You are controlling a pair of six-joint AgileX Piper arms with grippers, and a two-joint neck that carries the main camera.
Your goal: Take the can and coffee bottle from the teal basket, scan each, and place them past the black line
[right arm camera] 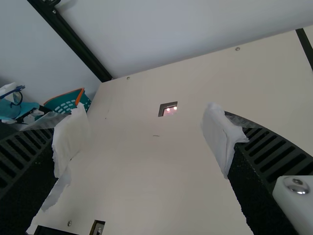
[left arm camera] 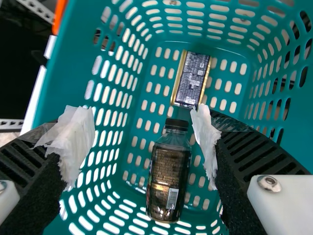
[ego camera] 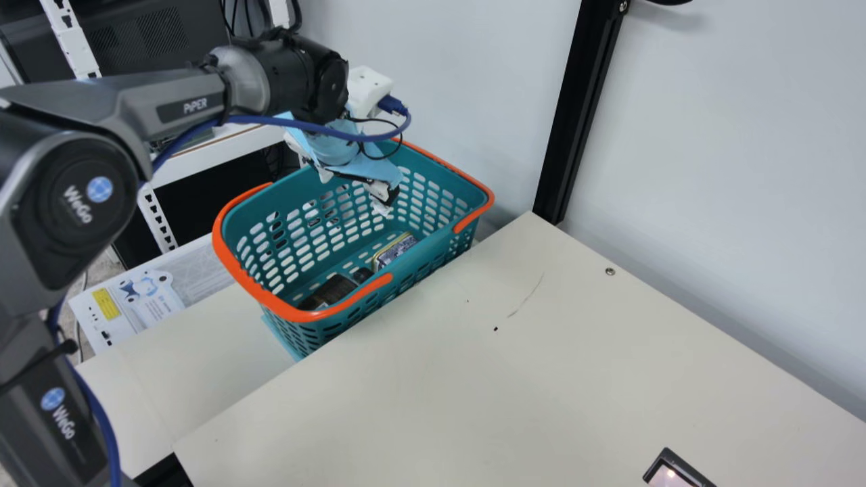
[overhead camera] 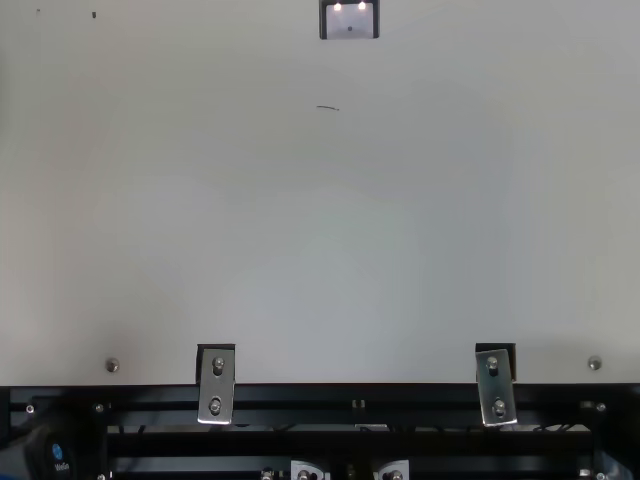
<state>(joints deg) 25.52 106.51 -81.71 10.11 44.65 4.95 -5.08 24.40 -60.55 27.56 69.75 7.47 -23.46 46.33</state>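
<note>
1. Bottle (left arm camera: pixel 168 171) and can (left arm camera: pixel 192 80) both lie in the basket (ego camera: pixel 237 267), on its floor.
2. Wall (ego camera: pixel 731 135): pale, rising behind the basket in the main view.
3. Counter (ego camera: pixel 541 379): cream, with one edge running just beside the basket and partly hiding its near side in the main view.
4. Left arm (ego camera: pixel 169 101): black and grey, its forearm coming in from the main view's left and its end above the basket; a blue cable runs along it.
5. Post (ego camera: pixel 578 122): black, against the wall, near the basket's right end in the main view.
6. Black line (right arm camera: pixel 305 46): on the counter, well apart from the basket.
7. The basket itself: teal with slotted sides, and an orange handle folded down around its rim.
8. Left gripper (ego camera: pixel 384 197): over the inside of the basket, fingers spread apart, white wrapping on their tips. It is touching neither bottle nor can.
9. Right gripper (right arm camera: pixel 146 132): over the counter, well apart from the basket, its white-wrapped fingers spread wide.
10. The bottle in more detail: dark, lying on its side in the basket, black cap towards the can.
11. The can: on its side too, dark blue with gold ends, just beyond the bottle's cap within the basket.
12. Panel (overhead camera: pixel 350 22): black-framed, with two bright spots, on the counter well apart from the basket.
</note>
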